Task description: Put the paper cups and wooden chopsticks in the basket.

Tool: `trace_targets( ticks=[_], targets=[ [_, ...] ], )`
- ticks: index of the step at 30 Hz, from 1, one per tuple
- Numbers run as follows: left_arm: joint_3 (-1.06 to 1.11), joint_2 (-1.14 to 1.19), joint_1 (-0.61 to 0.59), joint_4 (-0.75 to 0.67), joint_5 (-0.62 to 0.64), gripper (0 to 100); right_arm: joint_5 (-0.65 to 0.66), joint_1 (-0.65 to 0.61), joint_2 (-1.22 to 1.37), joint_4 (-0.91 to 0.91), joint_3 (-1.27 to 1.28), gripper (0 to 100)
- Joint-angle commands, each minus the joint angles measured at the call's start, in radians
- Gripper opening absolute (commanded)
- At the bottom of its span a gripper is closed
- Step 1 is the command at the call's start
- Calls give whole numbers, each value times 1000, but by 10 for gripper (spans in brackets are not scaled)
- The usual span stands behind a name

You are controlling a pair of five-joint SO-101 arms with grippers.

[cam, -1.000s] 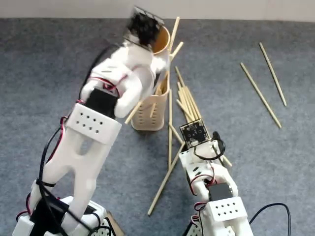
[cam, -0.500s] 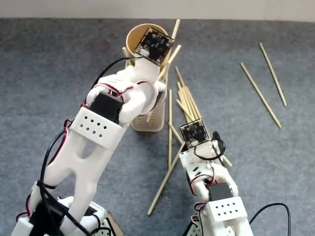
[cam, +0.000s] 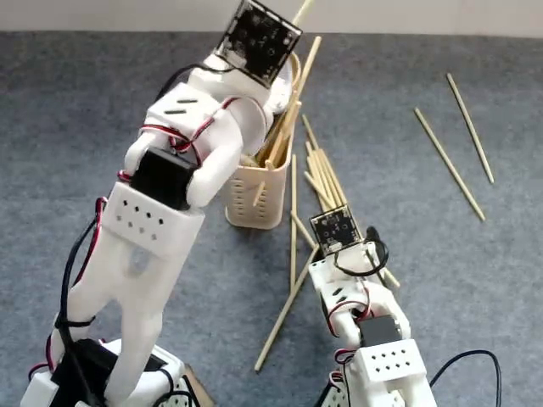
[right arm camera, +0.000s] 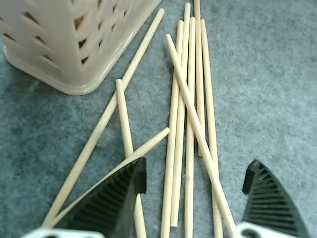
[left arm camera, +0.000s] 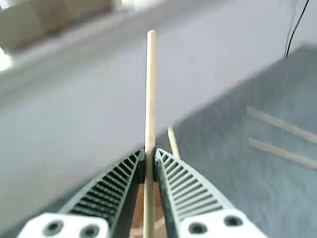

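Note:
In the left wrist view my left gripper [left arm camera: 149, 151] is shut on a wooden chopstick [left arm camera: 150, 89] that stands straight out between the fingers. From above, the left arm [cam: 195, 144] hangs over the beige basket [cam: 253, 203], and the held chopstick's tip [cam: 300, 12] pokes out past the wrist camera. Several chopsticks [cam: 288, 114] lean out of the basket. My right gripper [right arm camera: 198, 168] is open, low over a bundle of chopsticks [right arm camera: 190, 114] on the carpet beside the basket [right arm camera: 74, 44]. The left arm hides the basket's mouth.
Two separate chopsticks [cam: 448, 151] lie on the grey carpet at the far right. One long chopstick [cam: 284, 318] runs from the pile toward the left arm's base [cam: 382, 356]. A pale wall edge borders the far side.
The left wrist has risen and tilted back over the basket, now covering the paper cup that showed there. Its chopstick now points up. The right arm has stayed still.

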Motion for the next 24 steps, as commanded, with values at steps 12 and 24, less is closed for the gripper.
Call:
trace_targets(
  ticks=[12, 24],
  targets=[
    [142, -231, 130, -221, -8, 4, 12, 4, -13, -18, 1, 311],
    [498, -341, 36, -577, -8, 5, 14, 2, -13, -18, 2, 311]
  ],
)
